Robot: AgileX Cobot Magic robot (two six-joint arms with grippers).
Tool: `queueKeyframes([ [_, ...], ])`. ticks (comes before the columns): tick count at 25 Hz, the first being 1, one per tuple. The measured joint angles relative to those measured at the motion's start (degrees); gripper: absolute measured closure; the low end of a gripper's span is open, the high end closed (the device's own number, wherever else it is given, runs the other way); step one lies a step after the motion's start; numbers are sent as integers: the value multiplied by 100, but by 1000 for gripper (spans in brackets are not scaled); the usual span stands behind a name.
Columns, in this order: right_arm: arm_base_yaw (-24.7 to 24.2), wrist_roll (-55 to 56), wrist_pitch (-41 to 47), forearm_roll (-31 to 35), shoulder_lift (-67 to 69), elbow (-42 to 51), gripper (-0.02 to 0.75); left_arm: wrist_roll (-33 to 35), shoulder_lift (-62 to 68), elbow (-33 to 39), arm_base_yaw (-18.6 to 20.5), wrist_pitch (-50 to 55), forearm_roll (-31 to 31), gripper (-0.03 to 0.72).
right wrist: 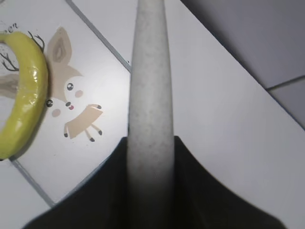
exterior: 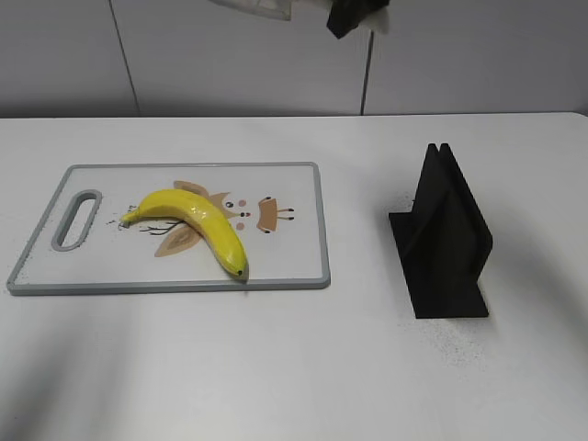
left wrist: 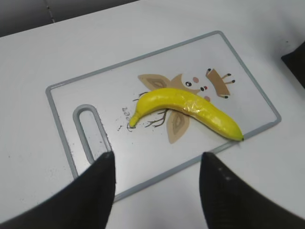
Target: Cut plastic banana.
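A yellow plastic banana (exterior: 188,220) lies on a white cutting board (exterior: 294,184) with a grey rim and a printed cartoon animal. In the left wrist view the banana (left wrist: 190,107) lies across the board (left wrist: 257,81), and my left gripper (left wrist: 157,157) hangs open and empty above the board's near edge. My right gripper (right wrist: 150,143) is shut on a pale grey knife (right wrist: 150,71), held high above the board's right end (right wrist: 95,62), with the banana (right wrist: 24,95) to its left. In the exterior view only the right gripper (exterior: 354,16) and a pale bit of the knife (exterior: 262,7) show at the top edge.
A black knife stand (exterior: 446,239) stands on the white table to the right of the board; its corner shows in the left wrist view (left wrist: 296,62). The board's handle slot (exterior: 76,219) is at its left end. A grey wall runs behind the table.
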Motion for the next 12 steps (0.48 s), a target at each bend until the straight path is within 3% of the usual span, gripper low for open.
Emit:
queueKeyframes([
  [6, 0, 1076, 3, -34, -777, 888, 575, -1044, -980, 444, 0, 281, 1030, 139],
  [12, 0, 1738, -2, -34, -1560, 2265, 575, -1651, -2557, 1508, 0, 417, 1220, 143],
])
